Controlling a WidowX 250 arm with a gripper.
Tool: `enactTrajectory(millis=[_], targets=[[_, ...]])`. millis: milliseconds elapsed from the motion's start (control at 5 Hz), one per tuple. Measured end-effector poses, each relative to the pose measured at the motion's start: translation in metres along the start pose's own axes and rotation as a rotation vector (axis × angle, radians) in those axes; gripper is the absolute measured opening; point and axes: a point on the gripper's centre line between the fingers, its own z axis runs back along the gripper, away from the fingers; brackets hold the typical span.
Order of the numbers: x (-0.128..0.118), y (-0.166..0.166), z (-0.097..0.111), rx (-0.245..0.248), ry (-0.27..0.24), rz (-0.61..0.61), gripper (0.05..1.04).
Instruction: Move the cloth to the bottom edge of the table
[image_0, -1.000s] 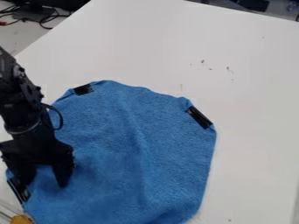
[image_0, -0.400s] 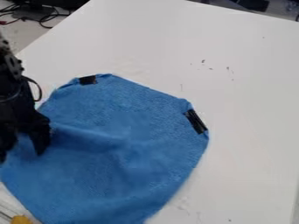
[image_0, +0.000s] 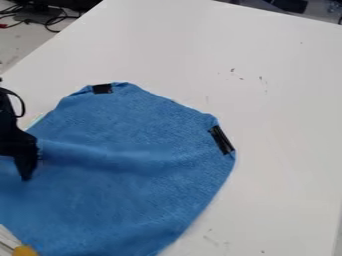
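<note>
At the left edge of the camera view, the black gripper (image_0: 19, 150) is partly cut off by the frame. It stands over the left part of the blue cloth (image_0: 140, 185), where a fold runs rightward from it. Spread across the lower left and middle of the white table (image_0: 280, 125), the cloth reaches the frame's left and bottom edges. Strips of black tape mark its top corner and its right corner. The gripper hides some of the cloth's left side.
A yellow-orange object (image_0: 25, 251) with a clear part beside it sits at the bottom left corner. Dark cables (image_0: 50, 19) and equipment lie beyond the table's upper left edge. Small dark marks dot the upper right of the tabletop.
The gripper has moved left and upward, partly out of the frame. The cloth's left side has shifted left with it, a fold has formed, and its lower right edge has drawn inward.
</note>
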Motion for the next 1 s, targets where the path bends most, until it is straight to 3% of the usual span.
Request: enactTrajectory(millis=[400, 600, 800, 1000], targets=[[-0.006, -0.009, 0.011, 0.002, 0.045, -0.015, 1.0], [0.007, -0.029, 0.043, 0.06, 0.04, -0.078, 1.001], [0.012, -0.059, 0.067, 0.1, 0.019, -0.139, 1.001], [0.013, -0.081, 0.075, 0.105, -0.034, -0.151, 1.0]])
